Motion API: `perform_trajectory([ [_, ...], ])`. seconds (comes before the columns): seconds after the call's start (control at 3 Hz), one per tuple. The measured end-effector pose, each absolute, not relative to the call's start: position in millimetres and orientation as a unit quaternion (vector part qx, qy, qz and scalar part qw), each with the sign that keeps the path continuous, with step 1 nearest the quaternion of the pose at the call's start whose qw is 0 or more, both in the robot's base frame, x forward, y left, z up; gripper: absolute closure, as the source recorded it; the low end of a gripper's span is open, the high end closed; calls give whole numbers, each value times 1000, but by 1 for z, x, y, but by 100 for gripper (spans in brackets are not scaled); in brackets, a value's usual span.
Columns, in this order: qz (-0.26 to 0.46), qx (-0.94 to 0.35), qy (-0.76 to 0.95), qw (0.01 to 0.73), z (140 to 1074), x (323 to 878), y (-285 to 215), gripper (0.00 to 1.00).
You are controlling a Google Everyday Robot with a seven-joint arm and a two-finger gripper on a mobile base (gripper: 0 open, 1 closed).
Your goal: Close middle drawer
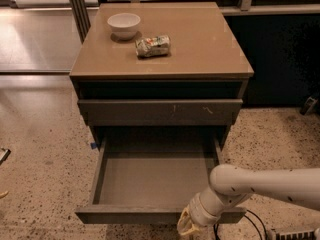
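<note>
Nearest, at the bottom edge, the pincer (189, 227) hangs from the white arm (260, 181), which reaches in from the right; it sits at the outer face of the middle drawer, right of that front's centre and seemingly touching it, though whether the pincer is open or closed cannot be told; the drawer stands pulled well out toward the camera, its deep tray bare, its long axis running left to right across the view; so the drawer body lies straight beyond the pincer, and the push it calls for, by my reading, goes directly away from the camera, kept square so the front does not skew on its runners; behind it the upper drawer front (150, 113), with pale scratch marks, sits shut; above, the tan table (210, 44) carries a white bowl (124, 24) and a crumpled snack packet (153, 46) just beside it; speckled terrazzo floor (40, 134) surrounds the unit, with a dark panel (280, 59) behind on the right.
</note>
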State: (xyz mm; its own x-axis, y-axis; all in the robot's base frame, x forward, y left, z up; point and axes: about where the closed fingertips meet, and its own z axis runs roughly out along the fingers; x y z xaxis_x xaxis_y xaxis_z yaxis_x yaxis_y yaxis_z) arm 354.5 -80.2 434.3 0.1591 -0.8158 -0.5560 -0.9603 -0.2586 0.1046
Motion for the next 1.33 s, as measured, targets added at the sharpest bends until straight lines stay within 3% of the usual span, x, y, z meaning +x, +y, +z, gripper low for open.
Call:
perform_trajectory([
  [0.33,257,-732,617,133,419,355,-86,100],
  [0.67,244,-722,633,138,417,357,-90,84],
  [1.33,222,-716,644,153,423,367,-90,38],
])
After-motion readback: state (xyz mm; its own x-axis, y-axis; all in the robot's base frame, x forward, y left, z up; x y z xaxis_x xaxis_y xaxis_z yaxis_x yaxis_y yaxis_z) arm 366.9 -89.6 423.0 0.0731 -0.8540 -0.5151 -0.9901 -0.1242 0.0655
